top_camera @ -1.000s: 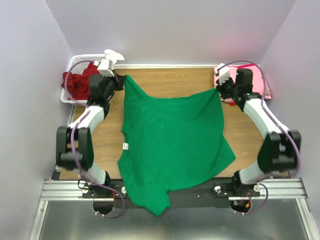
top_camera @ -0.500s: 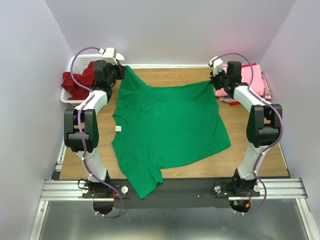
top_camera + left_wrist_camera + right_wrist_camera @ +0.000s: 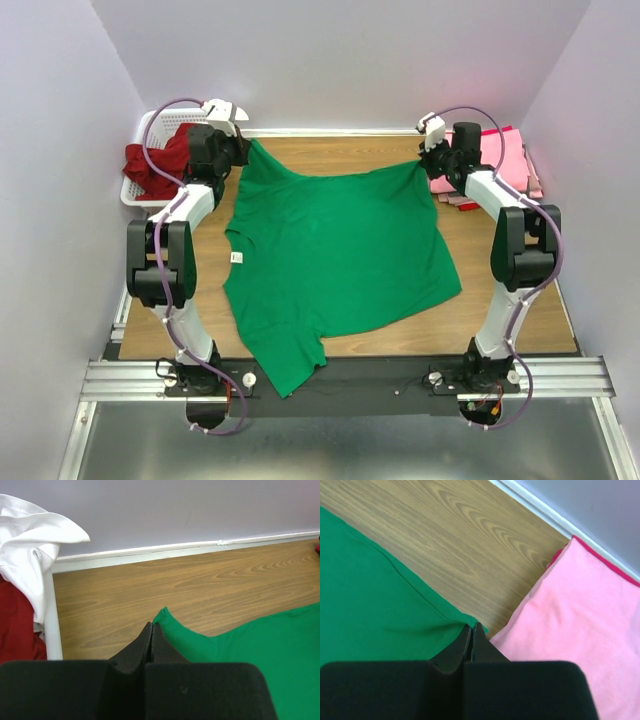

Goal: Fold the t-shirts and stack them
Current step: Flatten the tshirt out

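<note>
The bright green t-shirt [image 3: 335,255] lies spread over the wooden table, its white neck tag [image 3: 237,258] at the left edge and one part hanging over the near edge. My left gripper [image 3: 243,150] is shut on the shirt's far left corner [image 3: 167,622], seen in the left wrist view [image 3: 151,626]. My right gripper [image 3: 428,166] is shut on the far right corner [image 3: 460,620], seen in the right wrist view [image 3: 472,627]. Folded pink t-shirts [image 3: 505,160] lie at the far right, right beside that corner [image 3: 580,610]. A dark red t-shirt [image 3: 160,165] sits in the basket.
The white slotted basket [image 3: 135,190] stands on the table's far left corner, with a white cloth [image 3: 30,545] draped on its rim. Grey walls close in at the back and on both sides. The black rail [image 3: 400,385] runs along the near edge.
Over the last second both arms stretched toward the back wall, dragging the green shirt away from the near edge and flattening it. In the last half second almost nothing moved.
</note>
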`<move>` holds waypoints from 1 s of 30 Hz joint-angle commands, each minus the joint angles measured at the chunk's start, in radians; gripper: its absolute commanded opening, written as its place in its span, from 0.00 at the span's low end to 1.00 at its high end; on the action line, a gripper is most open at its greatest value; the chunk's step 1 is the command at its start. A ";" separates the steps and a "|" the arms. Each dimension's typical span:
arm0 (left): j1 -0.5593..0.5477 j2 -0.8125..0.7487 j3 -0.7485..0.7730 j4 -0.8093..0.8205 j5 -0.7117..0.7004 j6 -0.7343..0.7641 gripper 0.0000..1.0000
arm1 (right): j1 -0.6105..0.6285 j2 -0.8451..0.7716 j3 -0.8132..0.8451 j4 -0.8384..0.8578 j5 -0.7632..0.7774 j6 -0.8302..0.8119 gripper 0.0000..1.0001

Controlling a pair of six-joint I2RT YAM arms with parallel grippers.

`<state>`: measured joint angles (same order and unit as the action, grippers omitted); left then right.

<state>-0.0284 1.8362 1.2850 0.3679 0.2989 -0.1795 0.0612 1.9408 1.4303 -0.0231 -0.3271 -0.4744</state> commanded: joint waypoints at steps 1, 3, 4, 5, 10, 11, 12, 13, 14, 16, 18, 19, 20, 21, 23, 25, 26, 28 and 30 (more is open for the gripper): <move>-0.002 -0.063 -0.003 0.002 -0.032 0.040 0.00 | -0.006 0.078 0.048 0.014 -0.018 0.026 0.00; -0.002 -0.068 0.002 -0.009 -0.037 0.052 0.00 | -0.008 0.099 0.071 0.014 -0.009 0.036 0.00; -0.002 -0.069 0.004 -0.012 -0.035 0.055 0.00 | -0.008 0.118 0.081 0.014 0.005 0.042 0.00; -0.002 -0.068 0.005 -0.014 -0.034 0.057 0.00 | -0.008 0.125 0.094 0.014 0.010 0.046 0.00; -0.002 -0.055 0.001 -0.024 0.003 0.060 0.00 | -0.008 0.133 0.096 0.012 0.017 0.046 0.01; -0.002 -0.049 -0.001 -0.027 0.009 0.061 0.00 | -0.008 0.124 0.093 0.012 0.017 0.043 0.00; -0.002 -0.045 -0.003 -0.032 0.017 0.064 0.00 | -0.008 0.116 0.088 0.012 0.019 0.043 0.00; -0.004 -0.042 -0.003 -0.035 0.025 0.067 0.00 | -0.008 0.107 0.082 0.012 0.019 0.042 0.00; -0.004 -0.038 -0.009 -0.040 0.034 0.071 0.00 | -0.008 0.089 0.068 0.012 0.019 0.037 0.00; -0.004 -0.043 -0.013 -0.041 0.040 0.074 0.00 | -0.008 0.066 0.052 0.014 0.020 0.034 0.01; -0.002 -0.057 -0.023 -0.041 0.042 0.080 0.00 | -0.009 0.032 0.029 0.014 0.022 0.030 0.00; -0.004 -0.064 -0.032 -0.043 0.042 0.081 0.00 | -0.012 0.018 0.022 0.014 0.026 0.028 0.00; -0.004 -0.074 -0.038 -0.043 0.043 0.087 0.00 | -0.014 0.011 0.007 0.014 0.026 0.026 0.00; -0.004 -0.096 -0.044 -0.043 0.045 0.089 0.00 | -0.015 0.000 -0.001 0.014 0.028 0.019 0.00; -0.004 -0.136 -0.070 -0.043 0.043 0.094 0.00 | -0.018 -0.028 -0.021 0.014 0.034 0.010 0.00; -0.002 -0.164 -0.091 -0.043 0.046 0.098 0.00 | -0.021 -0.042 -0.048 0.014 0.033 0.000 0.00; -0.004 -0.188 -0.114 -0.046 0.049 0.100 0.00 | -0.021 -0.054 -0.057 0.014 0.031 -0.006 0.00; -0.002 -0.213 -0.148 -0.046 0.052 0.100 0.00 | -0.023 -0.063 -0.083 0.014 0.017 -0.010 0.01; -0.004 -0.247 -0.173 -0.047 0.055 0.100 0.00 | -0.021 -0.078 -0.100 0.014 0.002 -0.013 0.01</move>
<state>-0.0284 1.6630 1.1500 0.3073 0.3275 -0.0978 0.0456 1.8961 1.3743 -0.0177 -0.3187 -0.4656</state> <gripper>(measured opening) 0.004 0.009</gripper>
